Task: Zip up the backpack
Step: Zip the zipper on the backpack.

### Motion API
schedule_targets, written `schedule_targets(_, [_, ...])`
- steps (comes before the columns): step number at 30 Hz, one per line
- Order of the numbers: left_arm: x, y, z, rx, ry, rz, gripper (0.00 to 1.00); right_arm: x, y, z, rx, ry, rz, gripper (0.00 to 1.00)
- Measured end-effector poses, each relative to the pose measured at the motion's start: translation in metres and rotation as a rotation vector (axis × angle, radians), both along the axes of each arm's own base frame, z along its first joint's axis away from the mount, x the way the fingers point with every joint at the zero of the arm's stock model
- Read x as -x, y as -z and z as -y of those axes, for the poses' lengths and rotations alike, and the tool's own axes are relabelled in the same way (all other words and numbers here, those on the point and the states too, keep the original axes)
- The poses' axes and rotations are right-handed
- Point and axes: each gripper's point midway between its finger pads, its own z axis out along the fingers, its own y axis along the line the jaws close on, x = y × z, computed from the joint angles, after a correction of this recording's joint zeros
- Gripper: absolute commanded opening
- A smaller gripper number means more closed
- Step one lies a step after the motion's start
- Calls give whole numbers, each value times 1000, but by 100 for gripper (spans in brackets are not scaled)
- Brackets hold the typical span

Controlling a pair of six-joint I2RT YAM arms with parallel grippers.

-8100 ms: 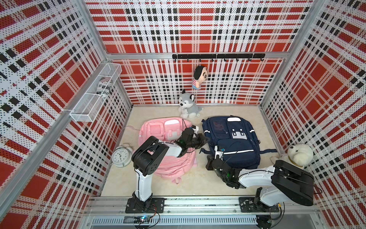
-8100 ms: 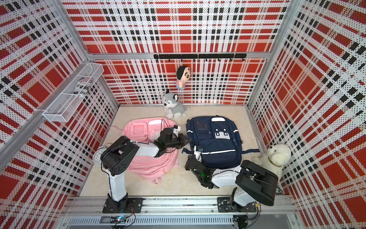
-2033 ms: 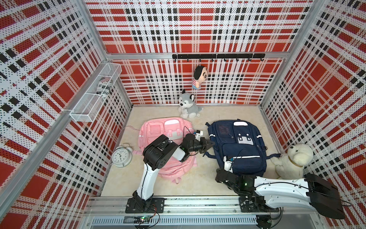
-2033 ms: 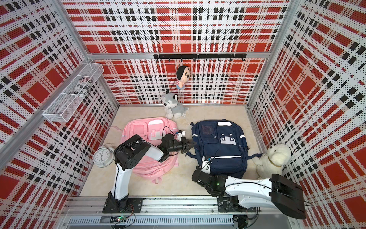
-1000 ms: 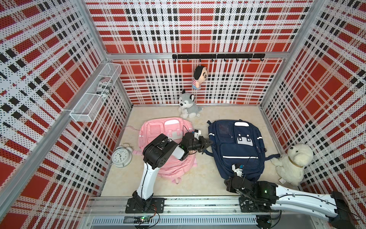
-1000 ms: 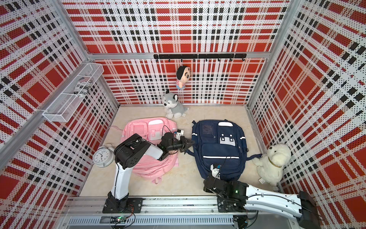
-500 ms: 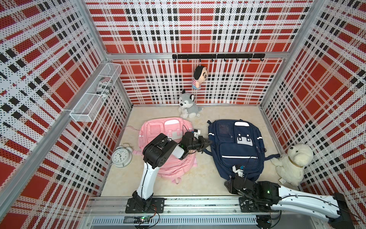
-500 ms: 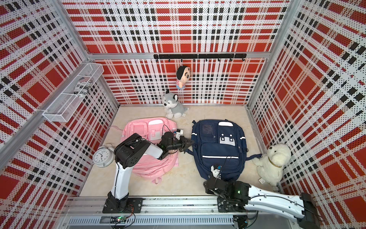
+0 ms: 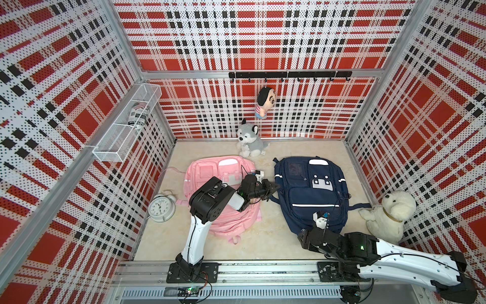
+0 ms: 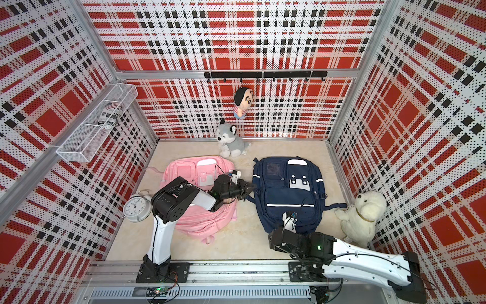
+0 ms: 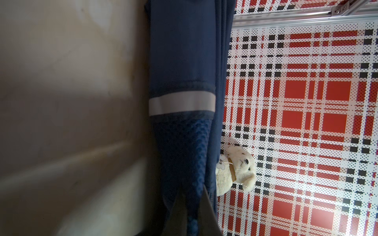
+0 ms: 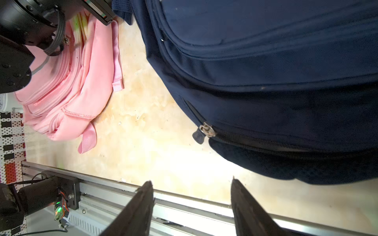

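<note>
While the left hand (image 9: 273, 187) is clamped on the side edge of the navy backpack (image 9: 310, 194), which lies flat on the bench (image 9: 263, 244) beside a pink backpack (image 9: 223, 218), the right hand (image 12: 192, 182) hovers off the bag's near end with its fingers apart and nothing between them. In the right wrist view the zipper pull (image 12: 198, 136) hangs off the bag's rounded corner just ahead of that gap, touching neither finger. Whether the track beyond the slider is fully closed cannot be told; it shows only as a dark band along the bag's edge. The likely step is taking hold of the pull. To do it well, the right hand should come in level with the small tab, one finger on either side, and close on the tab alone rather than the cloth under it. The pull should then follow the track's curve, not cut across it, while the left hand's hold stops the bag sliding or bunching.
</note>
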Motion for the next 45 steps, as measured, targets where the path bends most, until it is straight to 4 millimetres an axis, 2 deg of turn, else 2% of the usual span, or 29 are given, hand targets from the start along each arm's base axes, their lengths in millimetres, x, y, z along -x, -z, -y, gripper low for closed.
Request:
schedule_targets(7, [1,-1,1,0,1,7,0,5,6,-15,190,38,-76,53])
schedule_targets(12, [3,-3,1,12,8,18,0,5,15,-25,275,134,-84,48])
schedule_targets(19, [7,-6,-1,33,30,24,0,-13,24,-41,350,289,-29,52])
schedule_targets(24, [8,-6,-4,41,41,23,0,-21,26,-47,387,381,8,48])
schedule_targets(30, [9,-8,-4,50,53,26,0,-21,28,-40,448,422,28,48])
schedule_targets(36, [9,-9,-5,53,58,24,0,-15,26,-59,503,418,39,48])
schedule_targets(45, [9,-9,-6,62,63,24,0,-3,30,-34,597,417,56,49])
